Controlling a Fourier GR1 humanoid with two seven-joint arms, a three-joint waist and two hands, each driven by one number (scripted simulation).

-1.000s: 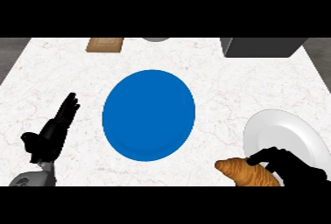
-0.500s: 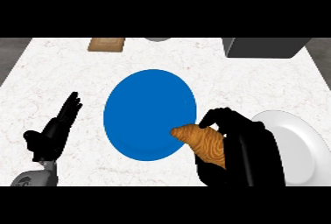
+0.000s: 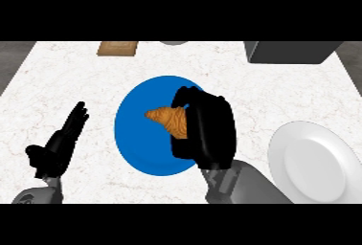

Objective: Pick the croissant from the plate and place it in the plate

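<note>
Left hand (image 3: 58, 143): resting at the counter's (image 3: 63, 81) near left, fingers straight. Right hand (image 3: 205, 127): curled round the croissant (image 3: 168, 119), over the blue plate (image 3: 138, 143). White plate (image 3: 318, 160): right. Grey box (image 3: 290, 51), wooden board (image 3: 118, 48): far edge.

Both hands matte black, no markings: left hand (image 3: 60, 143) left of the blue plate (image 3: 138, 143), right hand (image 3: 205, 129) over it. Forearms plain grey, rounded; right forearm (image 3: 237, 184) has a darker grey wrist section.

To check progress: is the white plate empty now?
Empty: the white plate shows only bare surface; the right hand holds the croissant over the blue plate.
</note>
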